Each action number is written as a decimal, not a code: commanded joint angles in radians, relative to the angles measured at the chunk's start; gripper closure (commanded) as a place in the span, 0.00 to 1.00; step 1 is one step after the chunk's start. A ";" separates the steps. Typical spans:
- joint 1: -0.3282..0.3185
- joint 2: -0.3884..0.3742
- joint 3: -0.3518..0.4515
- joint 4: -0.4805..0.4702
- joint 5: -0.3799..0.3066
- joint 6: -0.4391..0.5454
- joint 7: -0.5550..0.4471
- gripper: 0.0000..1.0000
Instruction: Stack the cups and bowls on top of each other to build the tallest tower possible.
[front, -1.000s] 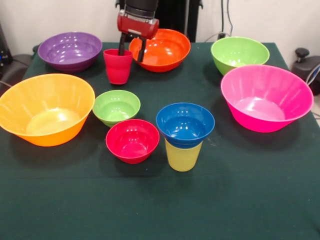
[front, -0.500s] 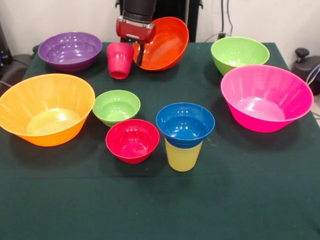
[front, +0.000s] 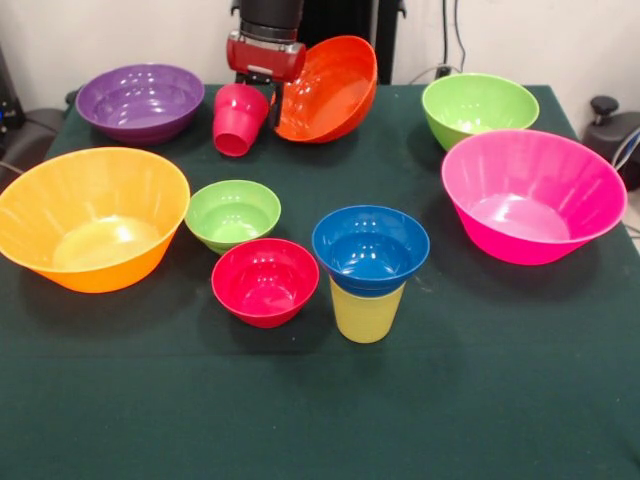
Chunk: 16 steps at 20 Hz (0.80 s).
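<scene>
My gripper (front: 259, 96) is at the back of the table, open at the red cup (front: 238, 120). The cup is tilted, with the base pointing down and left. The medium orange bowl (front: 328, 88) leans against the gripper, tipped up on its edge. The small blue bowl (front: 370, 248) sits on the yellow cup (front: 365, 314) at the front centre. The small red bowl (front: 265, 281) and small green bowl (front: 232, 213) stand to their left.
The large orange-yellow bowl (front: 90, 217) is at the left and the large pink bowl (front: 532, 194) at the right. The purple bowl (front: 140, 101) is at the back left and the medium green bowl (front: 480, 107) at the back right.
The gripper has moved a little at the red cup, which tilted. The orange bowl beside it tipped up onto its edge.
</scene>
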 joint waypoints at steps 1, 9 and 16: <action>-0.027 -0.031 0.159 -0.039 -0.060 0.179 0.069 0.00; -0.093 -0.099 0.263 -0.053 -0.069 0.312 0.054 0.00; -0.038 -0.067 0.189 -0.092 -0.049 0.203 0.052 0.00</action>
